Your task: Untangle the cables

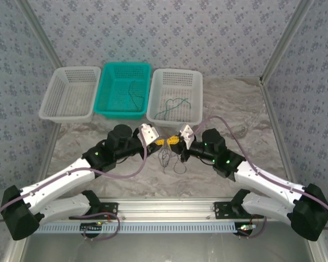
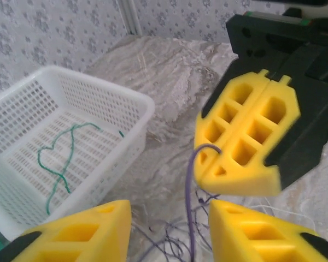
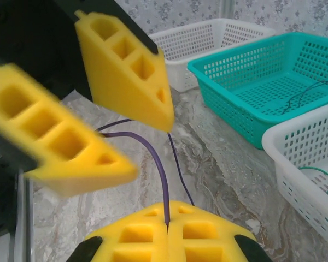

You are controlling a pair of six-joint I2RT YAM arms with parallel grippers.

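Teal basket (image 1: 105,87) holds a dark strand (image 1: 134,93), and the right white basket (image 1: 177,71) a green strand (image 1: 175,103). Right gripper (image 3: 168,224) pinches a purple cable (image 3: 161,169), which runs up between the fingers of the left gripper (image 2: 169,207), partly open. Tangled cables (image 1: 169,158) lie on the table (image 1: 235,109) just beneath both.

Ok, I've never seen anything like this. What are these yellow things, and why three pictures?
These are two robot arms, each ending in a yellow two-fingered hand. The wide picture looks down from above; the others come from wrist cameras. The right hand is shut on a thin purple cable; the left hand is open nearby. More tangled cables sit below them over the table. Behind: a left white basket, a teal basket holding a dark cable, and a right white basket holding a green cable.
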